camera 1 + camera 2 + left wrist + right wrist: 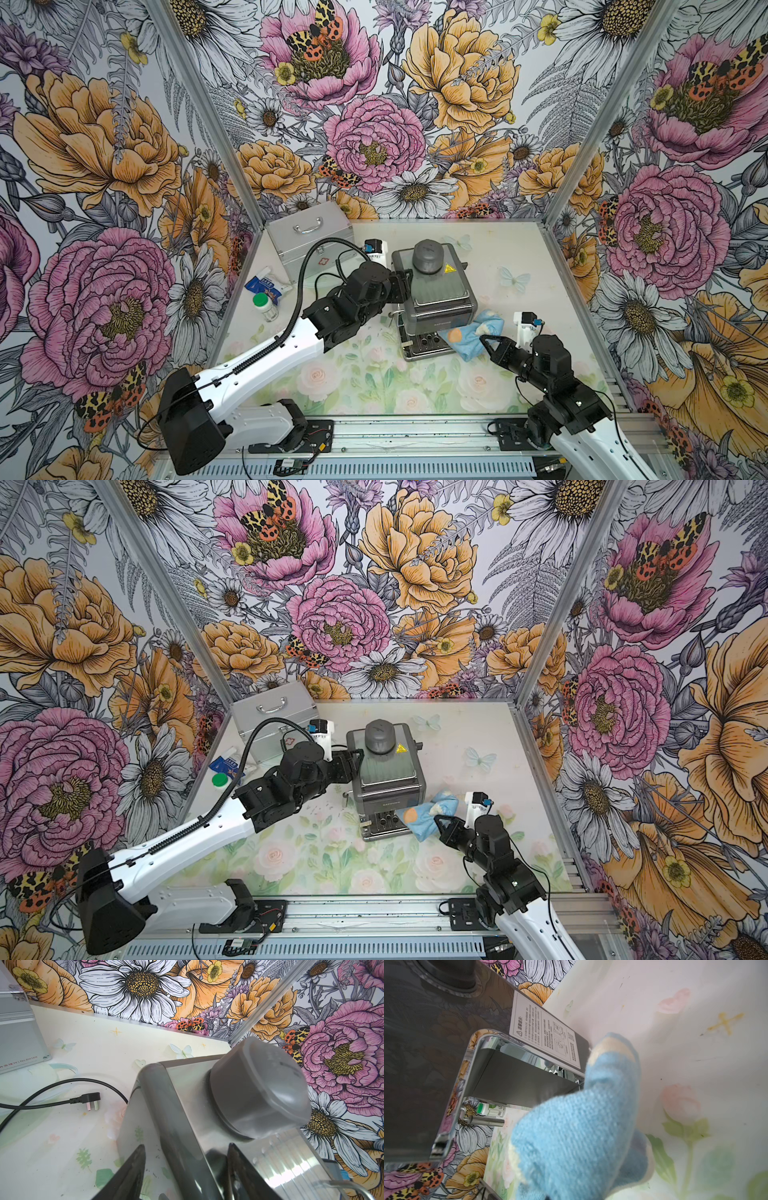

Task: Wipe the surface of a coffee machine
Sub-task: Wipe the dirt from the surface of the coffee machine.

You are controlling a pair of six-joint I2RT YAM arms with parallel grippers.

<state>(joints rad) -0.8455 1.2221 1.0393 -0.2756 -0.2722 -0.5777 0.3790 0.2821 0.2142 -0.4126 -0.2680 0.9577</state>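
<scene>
The coffee machine (436, 291) (388, 773) stands mid-table, dark grey and steel, with a domed knob (428, 254) (257, 1093) and a drip tray (424, 348) at its front. My left gripper (405, 286) (186, 1145) is open and straddles the machine's upper left edge, one finger over the side wall and one touching the steel top. My right gripper (485, 343) (439, 823) is shut on a light-blue cloth (471, 332) (581, 1136). The cloth is pressed against the machine's lower right front corner. In the right wrist view it hides the fingers.
A silver aluminium case (309, 241) stands at the back left. Beside it lie a blue packet (264, 286) and a green-capped bottle (264, 305). The machine's black cord and plug (91, 1100) lie on the table to its left. Floral walls enclose three sides.
</scene>
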